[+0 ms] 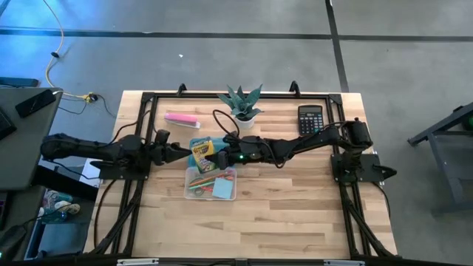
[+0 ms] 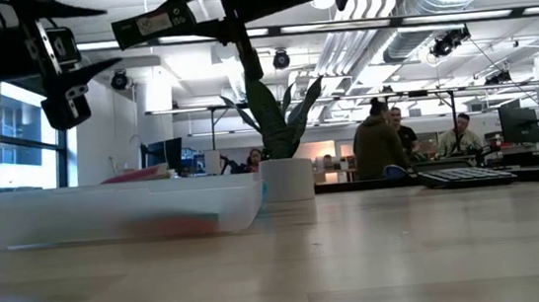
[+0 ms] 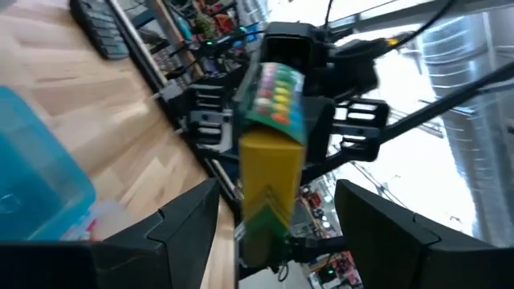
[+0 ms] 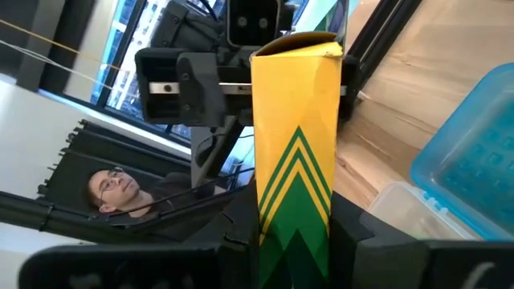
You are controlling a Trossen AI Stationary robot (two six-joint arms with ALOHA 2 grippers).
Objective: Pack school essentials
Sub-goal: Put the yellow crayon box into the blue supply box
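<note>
The yellow-green crayon box [image 1: 202, 155] is between my two grippers, above the far edge of the clear bin [image 1: 188, 193]. My right gripper [image 1: 220, 157] reaches in from the table's right and is shut on the box. My left gripper [image 1: 183, 151] faces it from the table's left, open. In the left wrist view its fingers [image 3: 185, 221] stand wide on either side of the box's end [image 3: 261, 233], apart from it. The bin holds the blue sticky-note pad [image 1: 222, 191] and other small stationery [image 1: 199, 182]. My right gripper pinches the crayon box between its two fingers at the box's right-hand end [image 4: 295, 233], one finger [image 4: 363, 241] on each side. The fingers come level from the table's right and lie along the box. The box sticks out ahead of them toward my left gripper.
A long pink bar [image 1: 181, 118] lies at the far left. A potted plant [image 1: 242, 105] stands at the far middle and a black calculator [image 1: 310, 118] at the far right. The near half of the table [image 1: 295, 214] is bare wood. People [image 2: 387, 140] are in the room behind.
</note>
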